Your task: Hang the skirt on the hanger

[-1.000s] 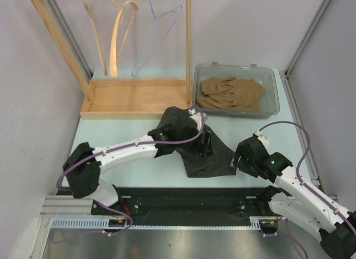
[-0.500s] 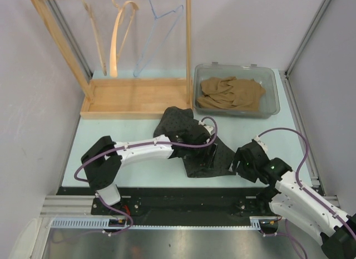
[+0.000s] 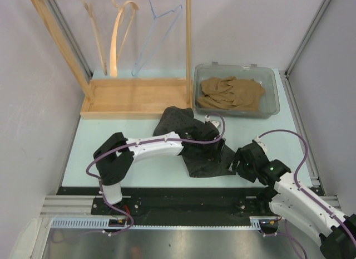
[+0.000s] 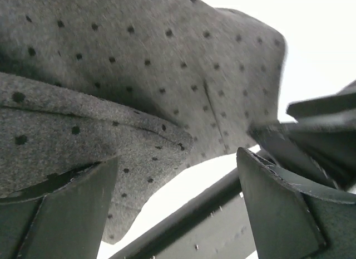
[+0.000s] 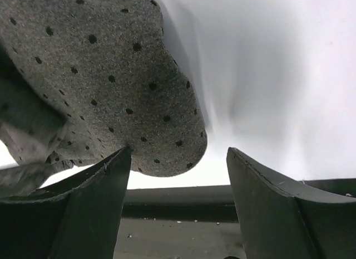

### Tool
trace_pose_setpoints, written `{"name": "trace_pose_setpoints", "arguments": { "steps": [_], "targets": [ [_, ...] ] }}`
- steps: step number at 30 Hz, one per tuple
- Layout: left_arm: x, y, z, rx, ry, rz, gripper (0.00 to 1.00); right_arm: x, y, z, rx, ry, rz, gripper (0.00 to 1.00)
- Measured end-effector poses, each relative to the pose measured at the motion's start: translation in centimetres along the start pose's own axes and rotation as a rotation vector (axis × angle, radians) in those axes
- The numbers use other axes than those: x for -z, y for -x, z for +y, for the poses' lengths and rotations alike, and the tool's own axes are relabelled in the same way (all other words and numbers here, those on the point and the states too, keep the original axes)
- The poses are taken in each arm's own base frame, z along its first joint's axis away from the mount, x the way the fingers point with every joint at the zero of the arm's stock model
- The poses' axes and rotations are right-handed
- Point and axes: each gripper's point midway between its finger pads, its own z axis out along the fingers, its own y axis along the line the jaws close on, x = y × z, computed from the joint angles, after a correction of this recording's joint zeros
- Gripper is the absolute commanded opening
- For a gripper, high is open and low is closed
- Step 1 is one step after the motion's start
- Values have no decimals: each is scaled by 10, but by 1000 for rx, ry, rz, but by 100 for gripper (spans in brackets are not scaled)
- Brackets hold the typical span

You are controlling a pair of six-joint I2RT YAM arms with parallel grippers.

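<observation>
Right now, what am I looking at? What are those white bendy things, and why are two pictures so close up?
Those are two robot arms, each ending in a pincer. The big picture comes from a camera above and behind them. The close-ups come from a small camera on each wrist, so you see the pincer's dark fingers at the bottom. On the table lies a dark dotted skirt. Behind it stand a wooden rack with hangers and a clear bin of brown cloth. The left gripper is over the skirt, the right gripper at its edge. Both are open; neither seems to grip anything.
</observation>
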Motion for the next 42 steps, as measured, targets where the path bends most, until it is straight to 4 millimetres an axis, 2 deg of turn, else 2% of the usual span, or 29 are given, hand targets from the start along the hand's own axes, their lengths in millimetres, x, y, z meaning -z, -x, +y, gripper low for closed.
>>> {"name": "trace_pose_setpoints", "arguments": {
  "steps": [4, 7, 10, 11, 12, 15, 16, 18, 19, 21, 25, 26, 31, 34, 38, 40, 42],
  "targets": [
    [-16, -4, 7, 10, 68, 20, 82, -4, -2, -1, -1, 8, 2, 74],
    [-25, -17, 17, 14, 133, 54, 70, -7, -4, -2, -4, 13, 5, 74],
    [-30, -24, 27, 13, 194, 71, 54, -9, -7, -4, -7, 22, 7, 72],
    [-31, -24, 30, 16, 207, 71, 41, -9, -8, -5, -7, 25, 7, 72],
    [-31, -26, 32, 14, 220, 73, 32, -9, -8, -5, -8, 29, 7, 71],
    [-29, -27, 37, 22, 247, 71, 15, -9, -8, -4, -10, 40, 2, 62],
    [-29, -27, 38, 24, 254, 70, 11, -8, -8, -4, -9, 45, 2, 54],
    [-28, -27, 41, 22, 270, 66, 1, -8, -8, -3, -4, 51, -1, 45],
    [-28, -27, 42, 22, 275, 65, 0, -8, -7, -2, -3, 54, -2, 35],
    [-26, -27, 44, 22, 283, 61, 0, -8, -6, 0, 6, 65, -6, 29],
    [-14, -22, 46, 20, 291, 35, 0, -11, -6, 7, 40, 95, 3, 0],
    [-10, -21, 46, 20, 291, 27, 0, -11, -6, 9, 50, 99, 6, 0],
    [34, 1, 38, 20, 262, -59, 0, -9, 0, 18, 87, 97, 16, 0],
    [74, 19, 31, 26, 232, -146, 0, 6, 18, 35, 110, 128, -29, 0],
    [143, 44, 33, 50, 192, -292, 0, 45, 71, 69, 132, 185, -169, 0],
    [183, 55, 40, 74, 170, -375, 0, 71, 106, 84, 134, 202, -256, 0],
    [214, 62, 47, 92, 156, -443, 0, 94, 137, 95, 130, 217, -337, 0]
  ]
}}
